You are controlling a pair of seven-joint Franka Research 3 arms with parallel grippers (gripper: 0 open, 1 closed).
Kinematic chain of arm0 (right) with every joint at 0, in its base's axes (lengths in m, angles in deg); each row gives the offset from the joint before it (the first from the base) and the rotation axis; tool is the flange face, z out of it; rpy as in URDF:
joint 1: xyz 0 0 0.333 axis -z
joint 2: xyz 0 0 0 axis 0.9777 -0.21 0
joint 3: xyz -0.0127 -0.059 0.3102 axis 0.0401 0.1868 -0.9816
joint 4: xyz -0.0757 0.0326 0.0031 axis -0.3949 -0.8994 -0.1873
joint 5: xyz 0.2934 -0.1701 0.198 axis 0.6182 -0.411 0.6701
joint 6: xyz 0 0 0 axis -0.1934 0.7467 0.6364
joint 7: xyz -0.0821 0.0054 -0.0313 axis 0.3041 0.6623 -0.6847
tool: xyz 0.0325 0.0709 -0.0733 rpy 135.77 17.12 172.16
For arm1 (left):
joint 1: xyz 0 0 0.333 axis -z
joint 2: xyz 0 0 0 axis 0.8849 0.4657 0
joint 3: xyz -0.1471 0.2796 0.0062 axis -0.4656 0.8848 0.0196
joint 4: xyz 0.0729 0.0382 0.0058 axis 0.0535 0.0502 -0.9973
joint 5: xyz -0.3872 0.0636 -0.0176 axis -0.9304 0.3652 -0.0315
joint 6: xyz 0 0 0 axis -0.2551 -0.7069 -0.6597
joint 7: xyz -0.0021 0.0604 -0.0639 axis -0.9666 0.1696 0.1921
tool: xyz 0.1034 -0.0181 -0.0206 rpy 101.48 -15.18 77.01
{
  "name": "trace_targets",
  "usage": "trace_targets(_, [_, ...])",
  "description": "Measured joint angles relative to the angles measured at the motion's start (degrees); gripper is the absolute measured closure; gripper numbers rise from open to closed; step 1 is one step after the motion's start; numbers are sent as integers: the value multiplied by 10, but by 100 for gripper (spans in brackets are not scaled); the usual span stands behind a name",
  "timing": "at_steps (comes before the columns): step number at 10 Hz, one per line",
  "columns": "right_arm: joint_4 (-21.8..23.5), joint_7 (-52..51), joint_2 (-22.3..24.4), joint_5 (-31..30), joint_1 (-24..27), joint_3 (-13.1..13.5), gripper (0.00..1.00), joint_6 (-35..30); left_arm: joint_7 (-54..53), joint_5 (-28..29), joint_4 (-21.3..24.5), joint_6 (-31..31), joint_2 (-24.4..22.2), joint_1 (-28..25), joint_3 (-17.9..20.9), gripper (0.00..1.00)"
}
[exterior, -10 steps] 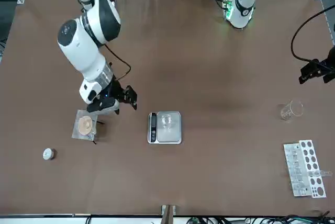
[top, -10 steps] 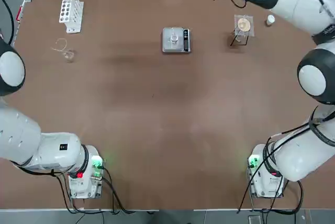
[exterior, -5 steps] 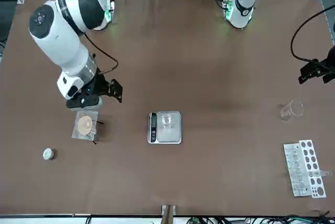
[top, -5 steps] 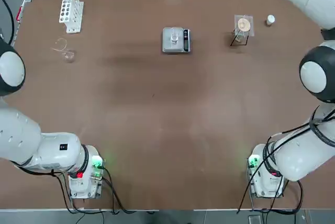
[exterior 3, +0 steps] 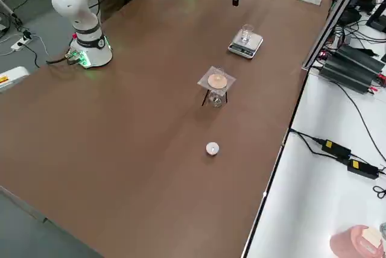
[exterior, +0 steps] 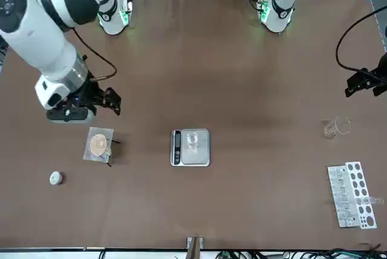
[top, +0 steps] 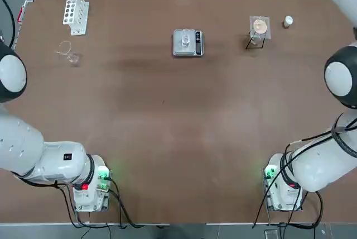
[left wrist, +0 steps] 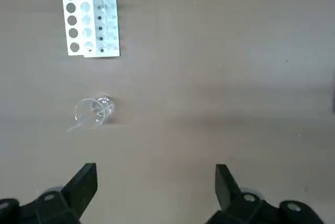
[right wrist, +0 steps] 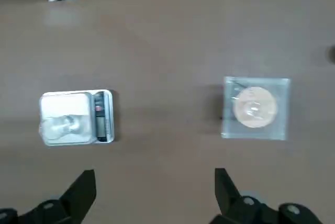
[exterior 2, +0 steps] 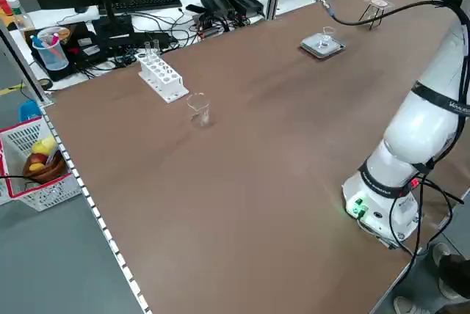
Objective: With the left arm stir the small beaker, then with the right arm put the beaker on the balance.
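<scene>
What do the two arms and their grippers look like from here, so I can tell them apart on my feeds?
Both arms are glossy white with rounded segments and black joint bands. The right arm carries a black gripper with a black cable looping along it; its base glows green. The left gripper is black too, trailing a black cable. The left arm has green and red base lights.

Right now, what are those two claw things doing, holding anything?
Left end effector: open, holding nothing.
Right end effector: open, holding nothing.

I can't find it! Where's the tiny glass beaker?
In the top view, the beaker sits on the balance, at the far middle of the table, left of the little stand.
</scene>
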State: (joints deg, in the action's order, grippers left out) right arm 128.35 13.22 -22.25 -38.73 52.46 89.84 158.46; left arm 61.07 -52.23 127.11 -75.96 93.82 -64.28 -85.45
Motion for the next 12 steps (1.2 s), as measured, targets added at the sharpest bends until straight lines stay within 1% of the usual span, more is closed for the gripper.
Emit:
trace_targets(1, [-2,-1,11,-14,16,1,0,-8,0,0,0,0,0,0,0,0])
trace_targets(2, [-5,-15,23,-25,50,-10,0,-20,0,0,0,0,0,0,-1,0])
trace_targets(3, [-7,-40,38,-27,95,-30,0,-42,0,0,0,0,0,0,-1,0])
trace_targets(4, [-10,-62,56,-27,132,-42,0,-69,0,0,0,0,0,0,-1,0])
trace_targets(5, [-11,-74,75,-27,154,-46,0,-98,0,0,0,0,0,0,-1,0])
trace_targets(7, [-12,-77,110,-28,170,-48,0,-151,0,0,0,0,0,0,-1,0])
trace_targets(8, [-11,-76,115,-28,175,-49,0,-160,0,0,0,0,0,0,-1,0])
trace_targets(10, [7,-69,114,-28,186,-52,0,-160,0,0,0,0,0,0,-1,0])
trace_targets(12, [30,-66,115,-28,190,-62,0,-144,0,0,0,0,0,0,-1,0])
